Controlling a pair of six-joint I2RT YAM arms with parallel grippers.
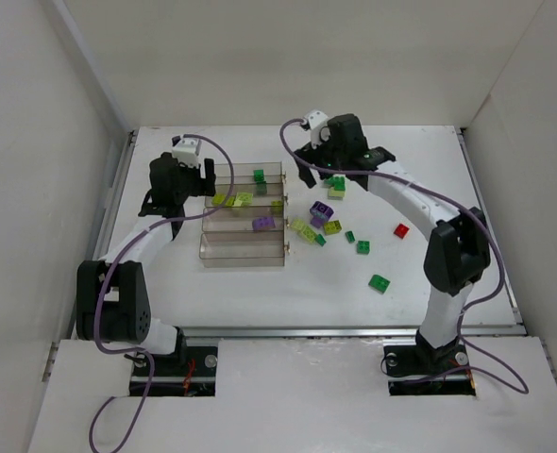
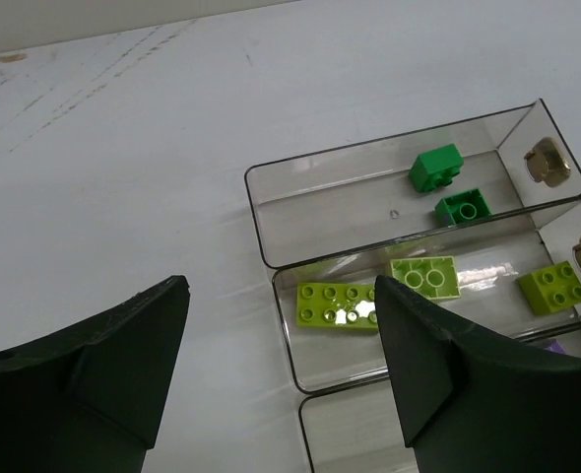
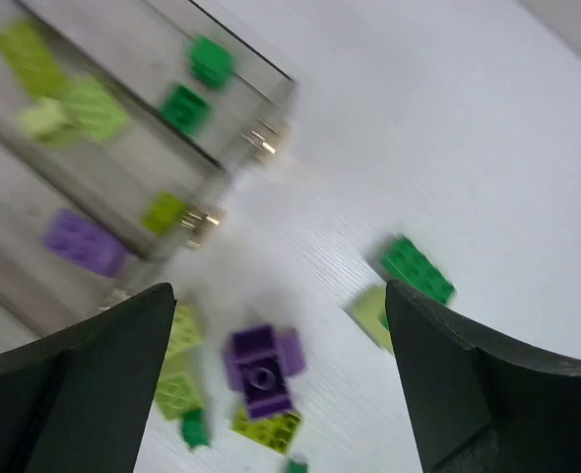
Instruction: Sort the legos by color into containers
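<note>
Legos, small hard plastic studded bricks in dark green, yellow-green, purple and red, should be light, rigid and a little slick. A pinch across two flat opposite side walls looks safer than one on the studs or a corner.

Some lie in the containers, four long narrow clear plastic bins with smoky walls joined as one tray. Two dark green bricks are in the farthest bin, yellow-green bricks in the next and a purple one in the third. The rest are scattered on the white desk just right of the tray, with the single red brick well apart.

The right gripper hangs above the loose cluster, spread wide and empty. The left gripper hovers at the tray's left end, also spread and empty.

The right wrist view is smeared, so I cannot tell whether the loose purple brick is clipped onto the yellow-green one beneath it. In the left wrist view a finger covers part of one yellow-green brick, and the nearer bins are cut off.
</note>
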